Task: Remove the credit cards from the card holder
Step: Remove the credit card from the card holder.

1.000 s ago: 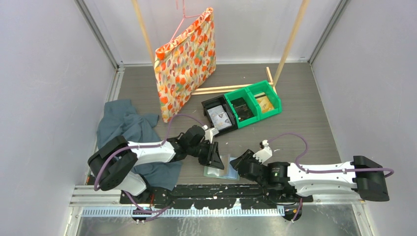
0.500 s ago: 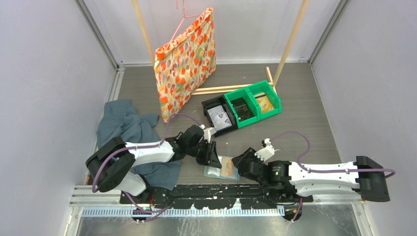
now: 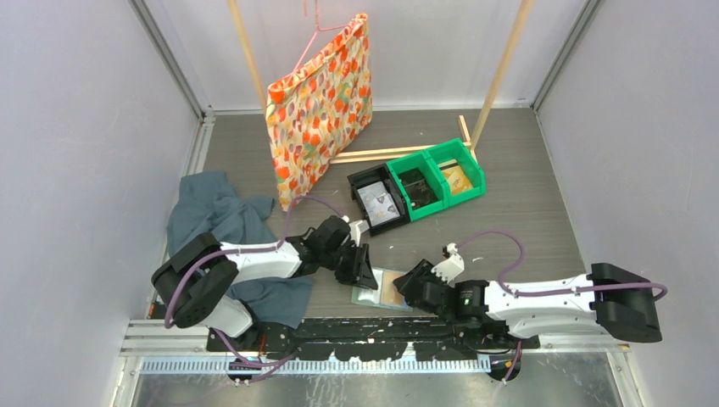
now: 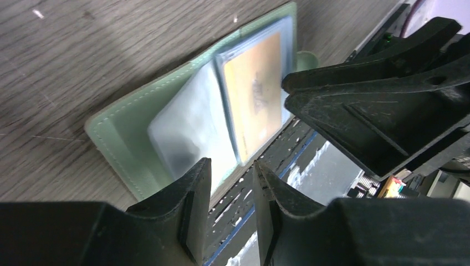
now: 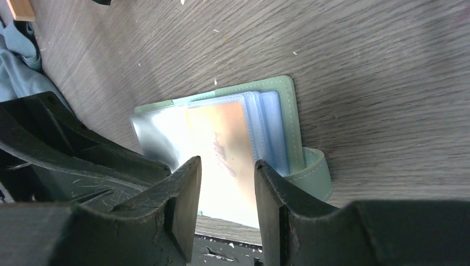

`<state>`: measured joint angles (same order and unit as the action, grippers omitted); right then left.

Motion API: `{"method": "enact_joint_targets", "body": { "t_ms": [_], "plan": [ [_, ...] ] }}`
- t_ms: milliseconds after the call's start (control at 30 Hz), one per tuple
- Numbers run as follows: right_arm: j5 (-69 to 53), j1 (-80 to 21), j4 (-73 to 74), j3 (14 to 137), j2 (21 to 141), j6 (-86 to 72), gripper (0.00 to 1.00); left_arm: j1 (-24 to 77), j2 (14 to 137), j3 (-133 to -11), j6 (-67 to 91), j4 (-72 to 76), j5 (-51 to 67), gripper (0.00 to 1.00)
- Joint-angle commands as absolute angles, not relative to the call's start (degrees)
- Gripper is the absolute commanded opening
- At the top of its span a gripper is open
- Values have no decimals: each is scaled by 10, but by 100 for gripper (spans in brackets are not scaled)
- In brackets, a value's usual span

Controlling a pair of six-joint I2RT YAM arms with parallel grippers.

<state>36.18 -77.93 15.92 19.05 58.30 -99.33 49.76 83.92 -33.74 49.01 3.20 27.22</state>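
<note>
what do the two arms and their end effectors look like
The left arm and right arm have white shells with black joints. A purple cable loops along each. The left end effector and right end effector are black, each with two flat wedge-shaped fingers, scuffed and scratched, and a small white block behind.

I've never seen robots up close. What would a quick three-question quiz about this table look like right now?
1. True or false: the card holder lies shut on the table.
2. The card showing in its clear sleeve is: A orange, B black, C purple.
3. How many green bins stand farther back?
Key: 1 false; 2 A; 3 two.
</note>
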Motion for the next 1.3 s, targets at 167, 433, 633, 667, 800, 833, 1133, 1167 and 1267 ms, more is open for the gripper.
{"method": "enact_joint_targets", "body": {
  "t_ms": [167,433,633,667,800,833,1133,1167,1267],
  "plan": [
    [371,-783,161,194,594,-1007,45,487,867,-321,481,51,268,34],
    [363,-783,163,201,612,-1006,45,483,884,-318,482,64,275,34],
    [359,-783,123,203,630,-995,45,483,889,-313,486,77,283,34],
    [357,-783,112,203,634,-992,45,483,889,-312,486,78,283,34],
    [348,-783,70,205,655,-983,45,483,888,-314,487,80,285,34],
    [345,-783,59,205,661,-979,45,483,887,-314,486,80,286,34],
    [341,-783,50,224,663,-958,45,483,868,-314,485,73,285,34],
    [343,-783,55,223,653,-958,45,483,865,-315,485,68,284,34],
    [355,-783,83,220,622,-958,45,482,828,-320,481,44,277,34]
  ]
}}
